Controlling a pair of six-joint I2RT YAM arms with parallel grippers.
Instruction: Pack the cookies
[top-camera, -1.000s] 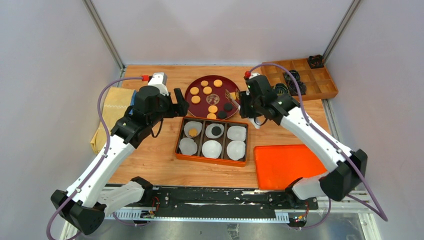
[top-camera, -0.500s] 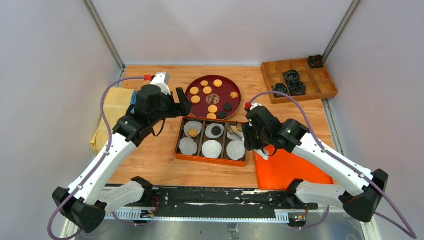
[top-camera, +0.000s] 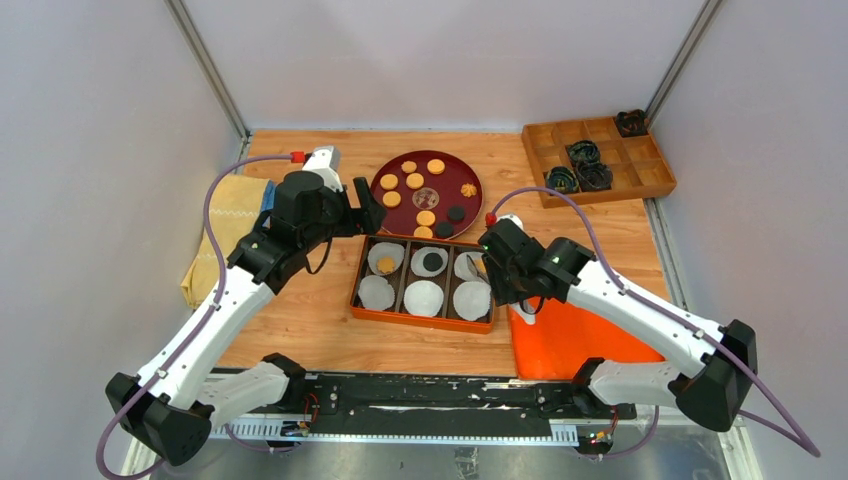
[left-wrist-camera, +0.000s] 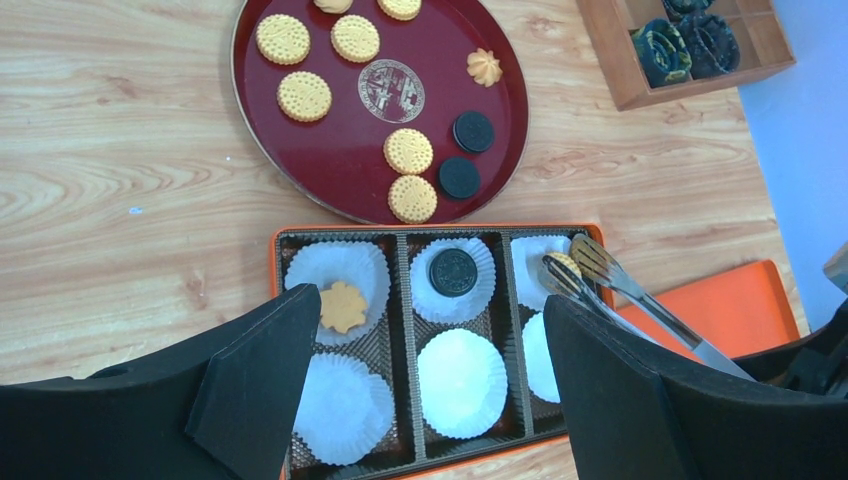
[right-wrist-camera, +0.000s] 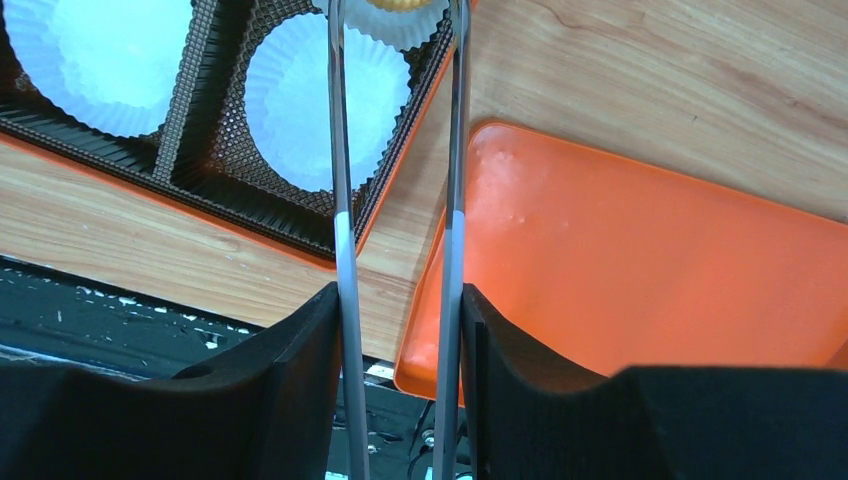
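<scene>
Several golden cookies (top-camera: 415, 181), two black ones (left-wrist-camera: 473, 131) and a knobbly orange one (left-wrist-camera: 485, 68) lie on the dark red plate (left-wrist-camera: 340, 150). The orange box (top-camera: 420, 321) holds six white paper cups. The back left cup holds an orange cookie (left-wrist-camera: 343, 306), and the back middle cup holds a black cookie (left-wrist-camera: 453, 272). My right gripper (right-wrist-camera: 400, 300) is shut on metal tongs (right-wrist-camera: 340, 150). The tong tips hold a golden cookie (left-wrist-camera: 566, 264) at the back right cup. My left gripper (left-wrist-camera: 430, 300) is open and empty above the box's left side.
An orange lid (top-camera: 580, 325) lies right of the box, under my right arm. A wooden divided tray (top-camera: 600, 160) with black items stands at the back right. A yellow cloth (top-camera: 225, 225) lies at the left. Walls close in both sides.
My right arm has swung from the plate toward me, carrying the tongs and a golden cookie to the box's back right cup. The left arm has barely moved.
</scene>
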